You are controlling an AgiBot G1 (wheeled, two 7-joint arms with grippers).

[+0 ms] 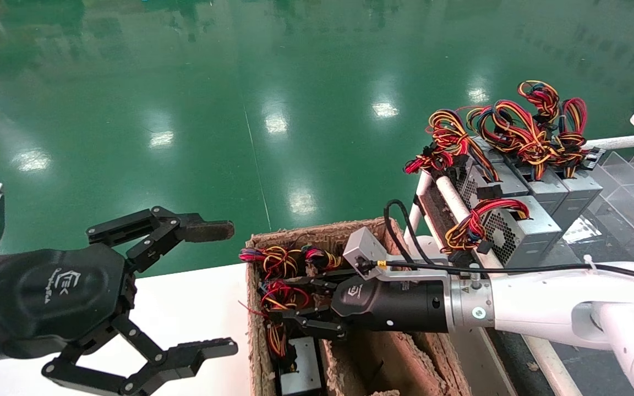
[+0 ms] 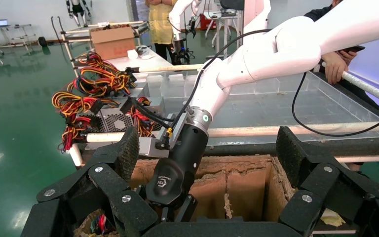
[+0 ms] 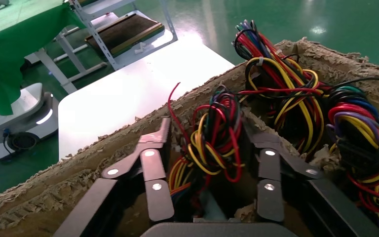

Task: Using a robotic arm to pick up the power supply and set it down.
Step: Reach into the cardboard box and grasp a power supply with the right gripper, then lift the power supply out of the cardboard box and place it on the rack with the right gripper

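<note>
The left gripper (image 1: pixel 185 291) hangs idle over the white table (image 1: pixel 196 308), nearest the camera, its fingers spread wide and holding nothing. Beyond it, the right gripper (image 1: pixel 298 305) reaches into the cardboard box (image 1: pixel 317 234), fingers spread to either side of a wire bundle (image 3: pixel 209 143) without visibly pressing on it. The power supply (image 1: pixel 300 374) to be lifted sits low in that box, beneath its red, yellow and black wires; only a pale face shows at the bottom of the head view. Farther off, other power supplies (image 1: pixel 520 220) stand in a row on the rack (image 1: pixel 449 192) beside the box.

Risks, as judged: the fingers may close on loose wires instead of the metal body, so the unit would hang, swing or slip on lifting. Neighbouring bundles (image 3: pixel 281 94) lie close and could snag and be dragged up. The ragged box wall may catch a finger.

Hidden: the fingertips and the casing beneath the wires cannot be seen, so contact with the body cannot be confirmed.
</note>
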